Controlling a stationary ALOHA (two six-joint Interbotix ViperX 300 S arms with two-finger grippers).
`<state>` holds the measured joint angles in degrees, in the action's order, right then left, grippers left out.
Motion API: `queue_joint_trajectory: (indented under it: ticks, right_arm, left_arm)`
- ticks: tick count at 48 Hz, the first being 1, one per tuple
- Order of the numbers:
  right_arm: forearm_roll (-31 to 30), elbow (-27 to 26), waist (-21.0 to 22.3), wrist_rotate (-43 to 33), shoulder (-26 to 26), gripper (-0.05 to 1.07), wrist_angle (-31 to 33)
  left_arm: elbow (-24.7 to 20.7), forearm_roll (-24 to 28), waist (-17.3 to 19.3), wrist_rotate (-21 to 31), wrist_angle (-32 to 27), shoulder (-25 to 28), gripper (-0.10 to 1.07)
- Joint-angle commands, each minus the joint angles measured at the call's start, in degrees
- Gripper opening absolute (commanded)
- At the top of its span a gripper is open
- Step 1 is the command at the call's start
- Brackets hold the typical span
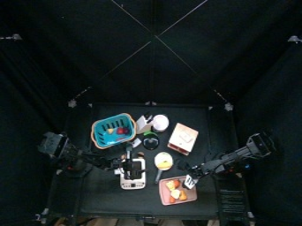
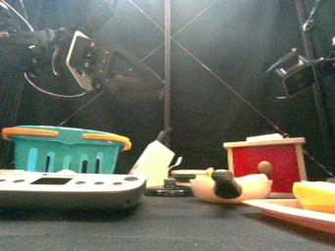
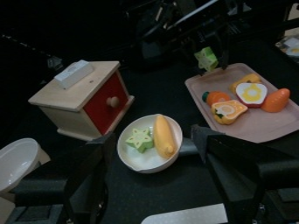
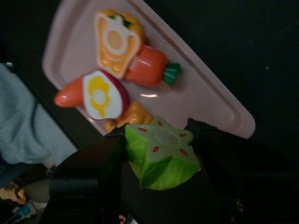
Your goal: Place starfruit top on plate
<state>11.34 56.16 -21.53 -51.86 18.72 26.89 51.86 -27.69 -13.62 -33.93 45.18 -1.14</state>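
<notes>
My right gripper (image 4: 163,166) is shut on a green starfruit top (image 4: 162,151) and holds it just off the edge of the pink plate (image 4: 73,48). The plate carries a carrot piece (image 4: 149,66), an orange slice (image 4: 117,39) and a red-rimmed slice (image 4: 100,94). In the top view the right gripper (image 1: 189,180) is at the right edge of the plate (image 1: 177,191). The left wrist view shows the starfruit top (image 3: 208,59) above the plate's (image 3: 274,122) far edge. My left gripper (image 3: 158,188) is open and empty above a white device (image 3: 149,144).
The white bowl holds a starfruit slice (image 3: 140,138) and a yellow banana. A wooden box with a red front (image 3: 82,96) stands beside it. A teal basket (image 1: 112,131), a round white dish (image 1: 160,122) and a white device (image 1: 132,178) are on the table.
</notes>
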Motion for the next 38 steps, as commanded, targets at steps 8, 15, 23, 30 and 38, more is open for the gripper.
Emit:
queue_joint_trajectory:
  ticks: [8,15,23,30,38]
  right_arm:
    - [0.5,-1.7,-0.6,0.2,-5.1,0.53,1.2]
    - [0.0,-2.1,-0.5,0.2,-7.5,0.53,1.8]
    - [-0.7,-2.7,-0.3,0.1,-9.0,0.55,1.8]
    - [-1.0,-3.2,-0.3,0.1,-9.5,0.66,1.8]
    - [-1.1,-3.3,-0.3,0.1,-9.6,0.83,2.4]
  left_arm:
    - [-0.3,-0.8,-0.1,0.0,0.5,-0.7,1.02]
    - [-0.3,-1.1,-0.1,0.0,0.6,-0.4,1.02]
    - [-0.3,-1.1,-0.1,0.0,0.5,-0.2,1.02]
    - [-0.3,-1.1,0.0,0.0,0.6,0.1,1.02]
    - [-0.3,-1.1,-0.1,0.0,0.5,0.1,1.02]
